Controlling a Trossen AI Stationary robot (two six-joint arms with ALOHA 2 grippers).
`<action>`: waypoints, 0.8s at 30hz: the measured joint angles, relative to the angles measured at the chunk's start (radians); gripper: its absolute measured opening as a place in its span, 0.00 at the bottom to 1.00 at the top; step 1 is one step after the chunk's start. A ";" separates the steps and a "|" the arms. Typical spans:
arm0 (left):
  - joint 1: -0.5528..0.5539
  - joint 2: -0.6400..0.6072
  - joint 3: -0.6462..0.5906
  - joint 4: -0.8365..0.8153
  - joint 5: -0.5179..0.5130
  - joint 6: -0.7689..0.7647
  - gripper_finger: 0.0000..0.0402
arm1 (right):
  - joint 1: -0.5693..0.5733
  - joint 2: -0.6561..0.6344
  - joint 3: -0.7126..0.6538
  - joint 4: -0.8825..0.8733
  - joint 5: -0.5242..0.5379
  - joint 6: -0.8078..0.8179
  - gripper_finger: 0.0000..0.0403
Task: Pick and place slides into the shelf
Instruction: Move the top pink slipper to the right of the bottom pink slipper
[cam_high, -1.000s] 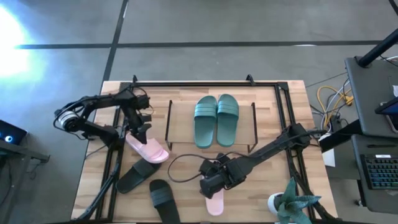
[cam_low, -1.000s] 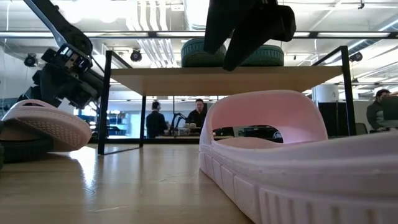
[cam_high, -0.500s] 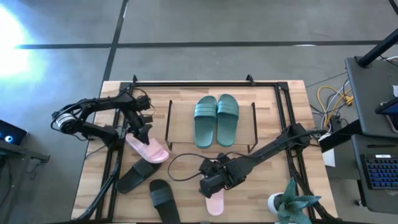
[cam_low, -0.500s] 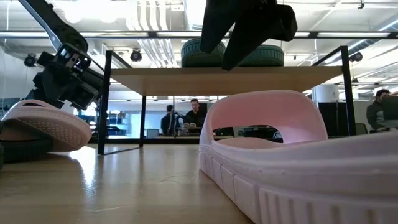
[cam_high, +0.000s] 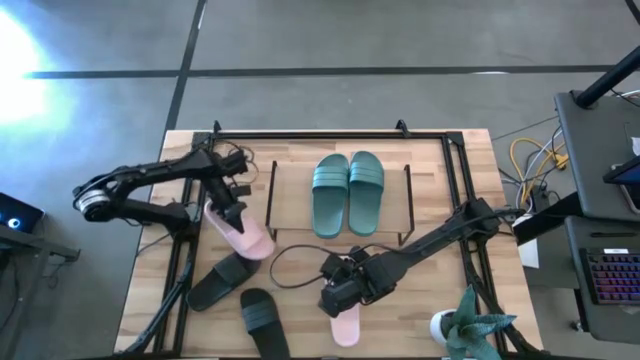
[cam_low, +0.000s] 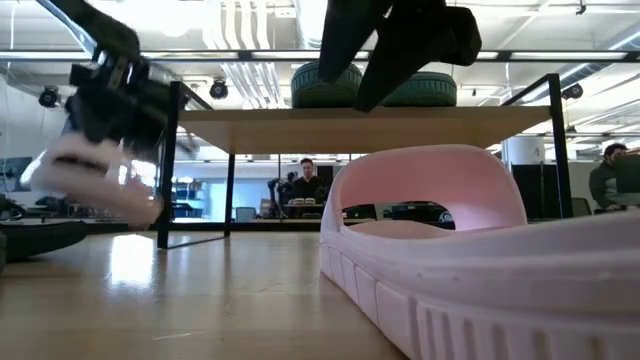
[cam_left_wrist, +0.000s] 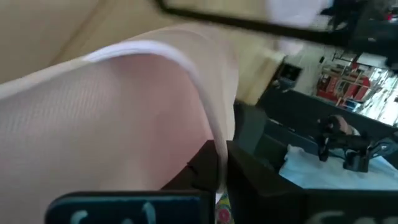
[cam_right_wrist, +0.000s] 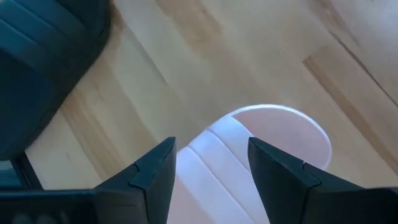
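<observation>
At left-centre of the high view, a pale pink slide hangs off the table, pinched in the clamped fingers of the left gripper, just beside the shelf where the teal-green pair sits. Lower centre, the right gripper hovers with fingers spread over the other pink slide, holding nothing. Two black slides lie lower left. Judged step: carrying to the shelf; next comes setting it on a free board space.
</observation>
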 joint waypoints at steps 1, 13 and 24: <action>-0.003 -0.019 0.030 -0.023 0.001 -0.001 0.01 | 0.000 -0.003 0.000 0.007 0.006 0.001 0.47; -0.062 -0.199 0.393 -0.487 -0.249 0.076 0.00 | -0.020 -0.104 -0.001 -0.015 0.209 0.121 0.36; -0.469 -0.372 0.422 0.309 -0.376 -0.722 0.00 | -0.080 -0.305 -0.001 -0.003 0.265 0.233 0.33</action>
